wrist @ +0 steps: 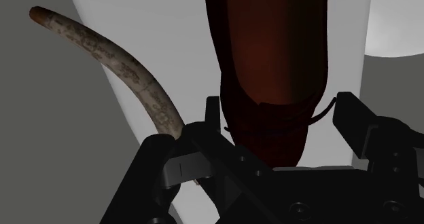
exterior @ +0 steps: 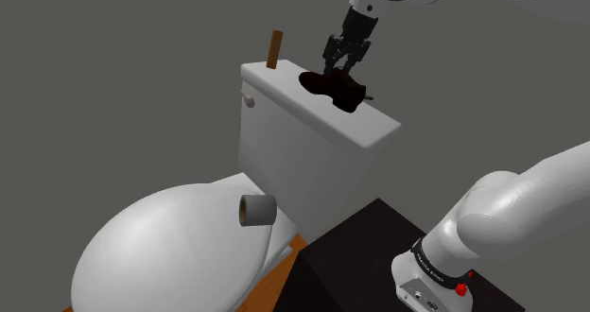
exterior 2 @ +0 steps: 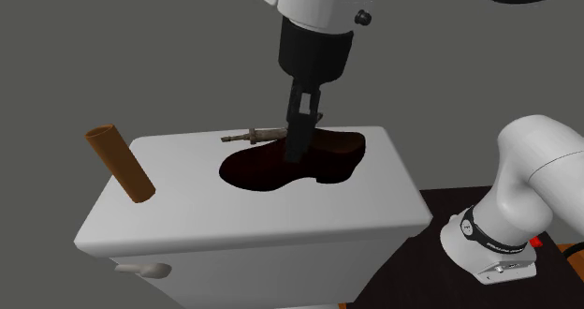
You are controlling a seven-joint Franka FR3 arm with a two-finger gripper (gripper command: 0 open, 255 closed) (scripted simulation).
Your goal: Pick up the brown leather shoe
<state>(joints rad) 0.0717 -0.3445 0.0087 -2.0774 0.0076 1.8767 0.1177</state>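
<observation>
We see the gripper [wrist: 278,110] with its fingers [wrist: 212,117] apart, straddling the shoe [wrist: 272,46]. There is a visible gap at one finger, so nothing is clamped. In the second exterior view the gripper [exterior 2: 299,148] comes straight down onto the shoe's [exterior 2: 332,157] middle.

The shoe is dark reddish-brown with a smooth, faintly glossy upper, thin laces and a low heel. It lies flat on the white tank lid [exterior 2: 234,213], roughly central.

A curved mottled rod [wrist: 115,60], tapered and rough-looking, lies on the lid just beside the shoe. A plain brown cylinder [exterior 2: 119,163] sits at a lid corner well apart from the shoe, leaning in the second exterior view.

Further out:
- The tank is smooth white with a flush handle [exterior 2: 140,270] on its front.
- The closed toilet lid [exterior: 161,244] carries a grey roll [exterior: 256,209].
- The dark stand [exterior: 359,253] sits beside the toilet.
- The wall behind is plain grey.
</observation>
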